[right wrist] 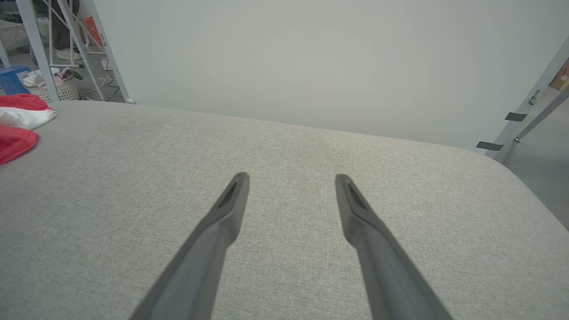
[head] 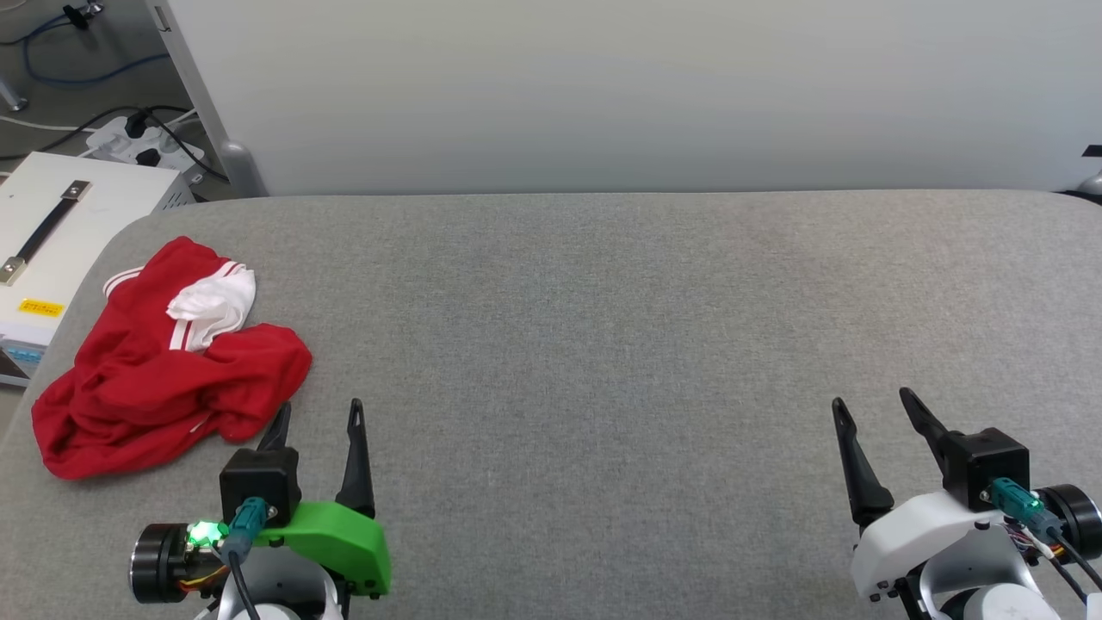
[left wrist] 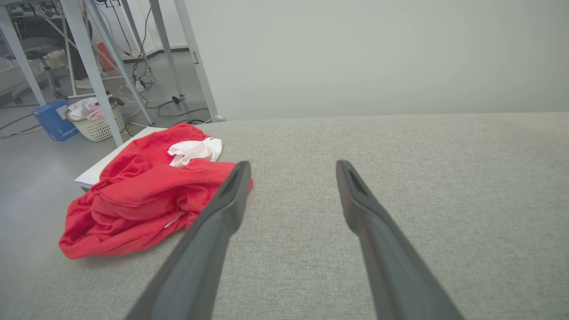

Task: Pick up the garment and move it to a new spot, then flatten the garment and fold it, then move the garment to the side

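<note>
**Now: both grippers released, garment crumpled at nine o'clock**

Broadly, we look down on a wide grey fabric-covered work surface (head: 603,344) that runs across the head view, with a plain pale wall panel (head: 603,86) standing behind it at twelve o'clock.

Next in size is the garment (head: 146,387), a red jersey-style T-shirt, which lies in a crumpled heap at about nine o'clock on the surface, close to its left edge. A bunched white short sleeve with striped trim (head: 215,301) sits on top of the heap toward one o'clock. We cannot see any lettering in the folds. Neither gripper holds the shirt.

Off the surface, at ten o'clock from the heap, stands a white box-shaped case with a dark strap handle (head: 52,250) and a small yellow label.

The left gripper (head: 319,405), with its green housing and two long dark fingers, sits at seven o'clock, its jaws spread apart and holding nothing. The garment's near edge lies at eleven o'clock from it, just beside the tip of its outer finger; we cannot tell whether they touch. The right gripper (head: 871,398), in a white housing, sits at five o'clock, well apart from the shirt, its jaws likewise spread over bare grey fabric.

Smallest, on the floor beyond the surface in the left wrist view, we see a white woven basket of cloth (left wrist: 100,124) next to a blue box (left wrist: 53,120).
</note>
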Tool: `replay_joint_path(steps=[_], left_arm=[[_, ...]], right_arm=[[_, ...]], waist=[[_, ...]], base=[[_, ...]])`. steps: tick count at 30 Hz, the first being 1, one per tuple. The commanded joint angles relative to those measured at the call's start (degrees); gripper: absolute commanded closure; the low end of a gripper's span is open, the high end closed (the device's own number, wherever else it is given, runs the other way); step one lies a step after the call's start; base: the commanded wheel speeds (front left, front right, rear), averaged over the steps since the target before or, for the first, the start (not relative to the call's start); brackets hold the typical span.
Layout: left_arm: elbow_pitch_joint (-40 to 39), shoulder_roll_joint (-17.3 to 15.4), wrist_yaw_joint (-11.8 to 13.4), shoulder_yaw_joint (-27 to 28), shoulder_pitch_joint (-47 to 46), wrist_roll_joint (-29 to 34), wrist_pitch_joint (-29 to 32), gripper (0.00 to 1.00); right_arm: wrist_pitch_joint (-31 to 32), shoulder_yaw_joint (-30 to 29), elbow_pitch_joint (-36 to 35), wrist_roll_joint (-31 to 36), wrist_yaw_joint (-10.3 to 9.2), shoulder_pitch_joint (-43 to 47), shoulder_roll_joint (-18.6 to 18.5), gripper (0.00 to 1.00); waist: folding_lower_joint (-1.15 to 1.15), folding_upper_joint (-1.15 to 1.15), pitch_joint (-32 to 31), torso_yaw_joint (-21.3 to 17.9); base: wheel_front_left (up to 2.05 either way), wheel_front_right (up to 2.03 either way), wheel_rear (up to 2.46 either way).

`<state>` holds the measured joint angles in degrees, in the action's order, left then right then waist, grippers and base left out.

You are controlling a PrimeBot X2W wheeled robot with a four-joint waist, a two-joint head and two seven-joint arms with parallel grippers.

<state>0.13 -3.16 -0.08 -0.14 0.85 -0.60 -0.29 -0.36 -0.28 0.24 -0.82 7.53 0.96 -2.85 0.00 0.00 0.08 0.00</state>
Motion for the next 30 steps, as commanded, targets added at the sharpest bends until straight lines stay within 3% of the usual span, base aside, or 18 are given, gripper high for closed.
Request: replay_joint_path(steps=[1,30], left_arm=[[-0.2,0.0,0.5,-0.1,-0.2,-0.5,-0.6,0.00],[-0.9,0.1,1.0,-0.8,-0.5,-3.3,-4.0,0.00]], right_arm=[[-0.8,-0.3,-0.2,-0.5,0.00,0.0,0.0,0.00],[-4.1,-1.5,-2.4,-5.1,-0.01,0.5,0.0,0.00]], waist=[[0.00,0.00,0.0,0.0],[0.00,0.00,0.2,0.0]], base=[[0.00,0.00,0.00],[0.00,0.00,0.00]])
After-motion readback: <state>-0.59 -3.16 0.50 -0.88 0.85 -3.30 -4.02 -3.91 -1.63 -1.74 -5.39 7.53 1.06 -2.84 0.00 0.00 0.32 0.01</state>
